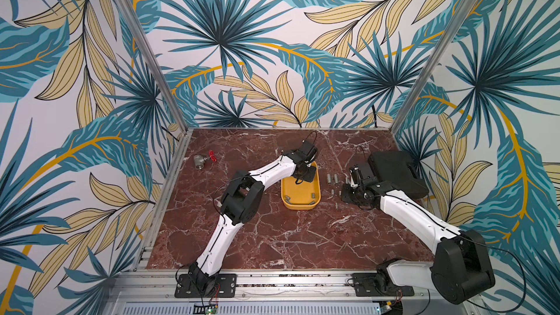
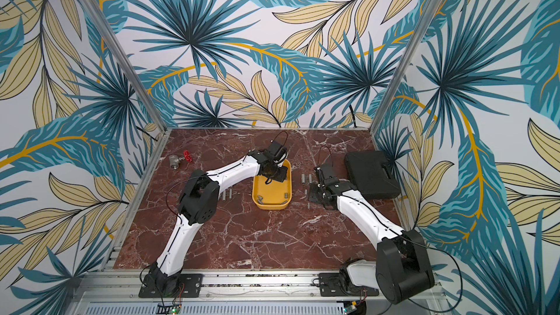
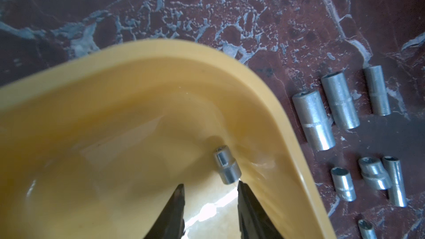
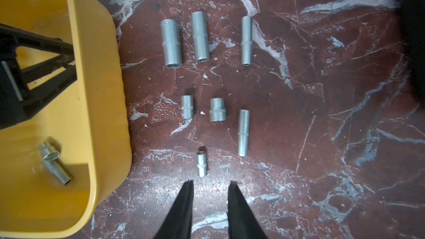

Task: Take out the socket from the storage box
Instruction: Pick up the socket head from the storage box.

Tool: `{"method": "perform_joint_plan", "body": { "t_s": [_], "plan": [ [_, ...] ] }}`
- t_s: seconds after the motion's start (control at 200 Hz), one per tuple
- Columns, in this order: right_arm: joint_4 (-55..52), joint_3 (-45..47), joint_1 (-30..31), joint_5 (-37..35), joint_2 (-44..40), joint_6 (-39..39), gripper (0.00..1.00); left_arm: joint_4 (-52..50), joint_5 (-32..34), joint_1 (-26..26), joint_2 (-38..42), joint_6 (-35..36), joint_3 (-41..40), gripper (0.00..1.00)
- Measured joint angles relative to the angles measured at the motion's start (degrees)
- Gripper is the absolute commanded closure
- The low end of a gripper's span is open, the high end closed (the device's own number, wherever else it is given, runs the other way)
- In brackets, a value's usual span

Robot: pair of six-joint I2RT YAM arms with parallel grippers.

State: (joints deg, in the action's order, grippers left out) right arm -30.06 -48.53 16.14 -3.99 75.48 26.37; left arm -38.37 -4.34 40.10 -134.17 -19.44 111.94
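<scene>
Your top views look steeply down over the whole marble table [image 1: 272, 237], left wrist view close inside the storage box [image 3: 142, 70], right wrist view close above the sockets [image 4: 200, 37] beside it, both wrist views share box rim and sockets.

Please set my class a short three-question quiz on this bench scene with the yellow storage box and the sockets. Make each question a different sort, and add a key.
1. True or false: the left end effector is shut on the small socket.
2. Which end effector reaches inside the yellow storage box? A) left B) right C) neither
3. In the right wrist view, how many sockets lie on the marble table outside the box?
Key: 1 false, its jaws stand open, with the socket just ahead of the tips; 2 A; 3 seven.
</scene>
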Motion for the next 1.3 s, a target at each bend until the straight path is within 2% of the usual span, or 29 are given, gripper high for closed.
{"method": "perform_joint_plan", "body": {
  "t_s": [0.761, 1.007, 1.302],
  "plan": [
    [0.39, 1.16, -1.49, 1.09, 0.0, 0.0, 0.72, 3.02, 0.22, 0.48, -3.89, 0.66, 2.82, 0.59],
    [0.48, 1.46, -1.51, 1.09, 0.0, 0.0, 0.72, 2.36, 1.36, 0.63, -3.89, 2.08, 2.82, 0.72],
    [0.66, 1.84, -1.6, 1.51, 0.0, 0.0, 0.72, 1.27, 2.38, 0.76, -3.89, 3.04, 2.82, 0.75]
  ]
}}
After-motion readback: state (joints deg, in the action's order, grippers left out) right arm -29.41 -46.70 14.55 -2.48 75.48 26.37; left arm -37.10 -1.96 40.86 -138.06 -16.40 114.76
